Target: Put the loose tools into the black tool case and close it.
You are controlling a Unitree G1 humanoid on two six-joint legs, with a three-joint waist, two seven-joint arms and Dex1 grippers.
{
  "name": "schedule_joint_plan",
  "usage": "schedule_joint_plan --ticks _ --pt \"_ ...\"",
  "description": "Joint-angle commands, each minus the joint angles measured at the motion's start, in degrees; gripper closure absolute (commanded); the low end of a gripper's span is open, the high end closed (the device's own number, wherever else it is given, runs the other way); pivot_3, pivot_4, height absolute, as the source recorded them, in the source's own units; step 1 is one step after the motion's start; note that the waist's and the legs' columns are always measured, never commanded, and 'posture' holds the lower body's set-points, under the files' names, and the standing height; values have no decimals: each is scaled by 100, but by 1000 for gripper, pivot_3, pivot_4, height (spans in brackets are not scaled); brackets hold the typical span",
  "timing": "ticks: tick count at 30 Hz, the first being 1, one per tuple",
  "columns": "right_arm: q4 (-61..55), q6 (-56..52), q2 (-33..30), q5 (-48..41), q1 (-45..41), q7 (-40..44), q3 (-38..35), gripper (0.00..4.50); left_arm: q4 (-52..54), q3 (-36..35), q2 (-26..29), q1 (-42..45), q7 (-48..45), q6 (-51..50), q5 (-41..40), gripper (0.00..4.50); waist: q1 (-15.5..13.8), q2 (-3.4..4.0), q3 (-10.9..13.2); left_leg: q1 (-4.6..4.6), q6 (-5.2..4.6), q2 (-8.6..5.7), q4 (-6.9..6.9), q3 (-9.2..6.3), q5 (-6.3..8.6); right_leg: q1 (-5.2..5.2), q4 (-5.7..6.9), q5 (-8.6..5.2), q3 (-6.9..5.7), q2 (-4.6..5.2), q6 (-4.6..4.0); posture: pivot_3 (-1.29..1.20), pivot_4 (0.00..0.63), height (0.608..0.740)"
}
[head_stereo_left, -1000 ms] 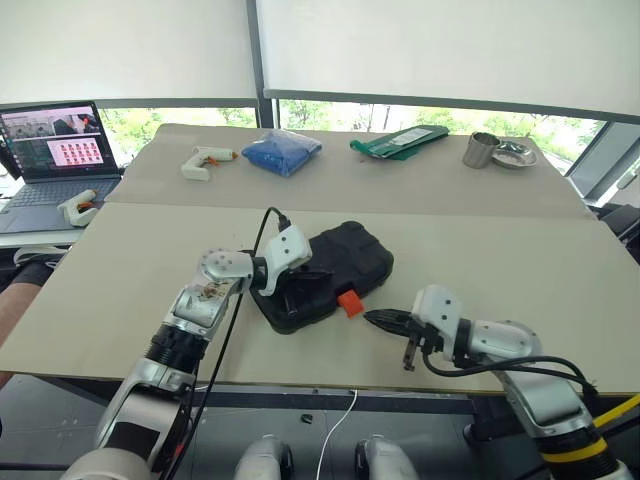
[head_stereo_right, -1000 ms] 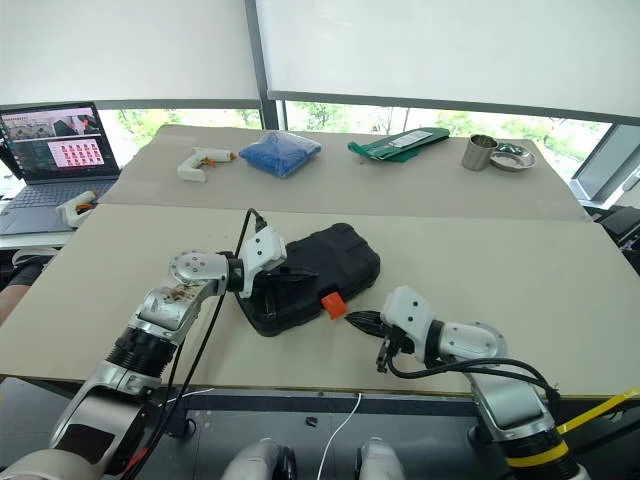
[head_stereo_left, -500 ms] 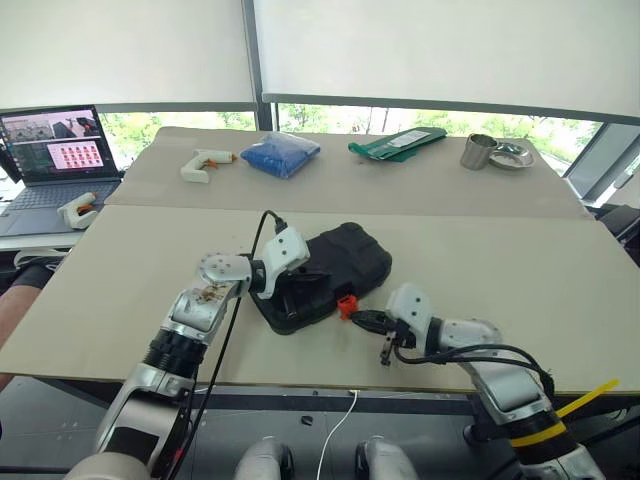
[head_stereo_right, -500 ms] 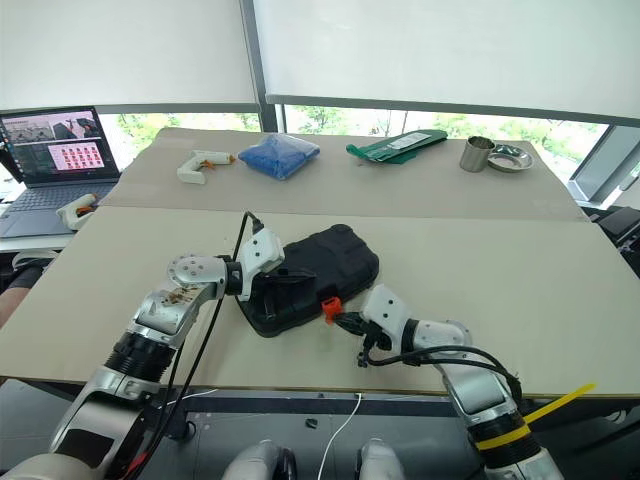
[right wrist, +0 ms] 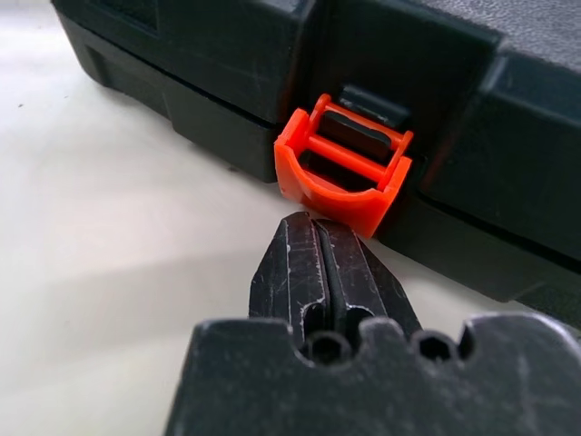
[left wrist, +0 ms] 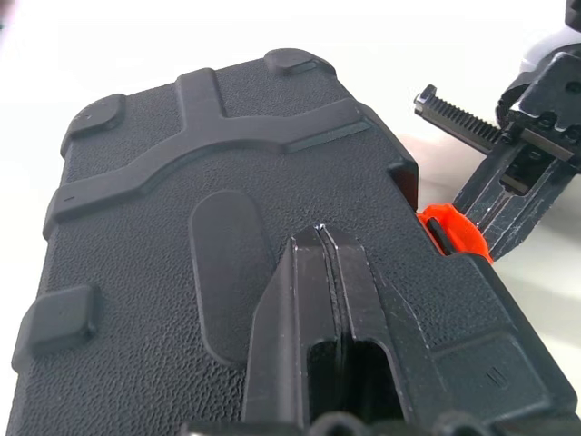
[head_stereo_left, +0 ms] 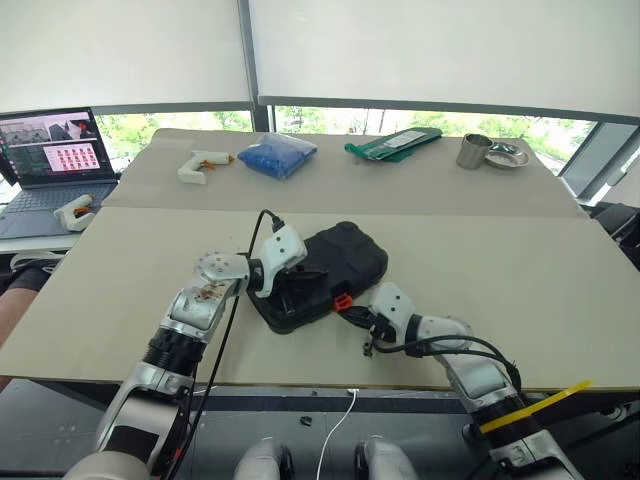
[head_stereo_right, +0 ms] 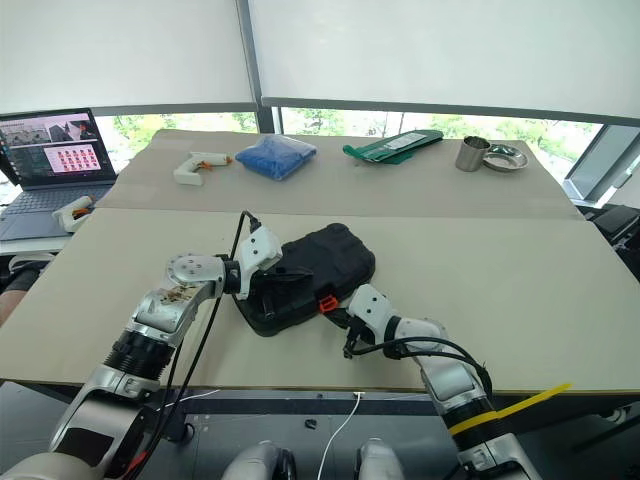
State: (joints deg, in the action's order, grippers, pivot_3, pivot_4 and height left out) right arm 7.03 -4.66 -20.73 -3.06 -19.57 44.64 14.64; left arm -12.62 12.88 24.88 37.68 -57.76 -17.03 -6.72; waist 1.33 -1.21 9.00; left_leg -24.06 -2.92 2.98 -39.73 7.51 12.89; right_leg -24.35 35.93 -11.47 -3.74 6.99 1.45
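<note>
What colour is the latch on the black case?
Orange. The latch on the case shows best in the right wrist view.

A laptop (head_stereo_left: 48, 150) sits open off the table's (head_stereo_left: 520, 270) left side, its screen lit. A white glue gun (head_stereo_left: 78, 210) lies just in front of it. Along the far side of the table lie another white glue gun (head_stereo_left: 200, 163), a blue bag (head_stereo_left: 277, 156), a green packet (head_stereo_left: 394, 142), a metal cup (head_stereo_left: 471, 151) and a shallow metal dish (head_stereo_left: 505, 155) beside it.
</note>
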Motion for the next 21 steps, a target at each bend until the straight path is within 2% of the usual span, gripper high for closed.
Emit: schedule_joint_plan --ticks 1,9,21 --pt "-148 447 196 -172 -208 -153 -242 4490 -322 251 77 -281 -48 -315 184 4500 21 0 0 2 11 0 0 -1 6 0 1 0 1 0 0 0 150 739" --pt "-618 403 280 -558 -151 -14 -488 4490 -352 279 83 -329 -80 -447 190 4500 40 0 0 2 12 -1 2 -1 5 -3 5 0 2 -1 -1 0 150 739" --pt "-481 144 262 -917 -437 306 -646 4490 -328 268 92 -332 -141 -477 170 4500 60 0 0 -4 11 -1 11 0 5 -14 2 -1 2 -1 -1 0 150 739"
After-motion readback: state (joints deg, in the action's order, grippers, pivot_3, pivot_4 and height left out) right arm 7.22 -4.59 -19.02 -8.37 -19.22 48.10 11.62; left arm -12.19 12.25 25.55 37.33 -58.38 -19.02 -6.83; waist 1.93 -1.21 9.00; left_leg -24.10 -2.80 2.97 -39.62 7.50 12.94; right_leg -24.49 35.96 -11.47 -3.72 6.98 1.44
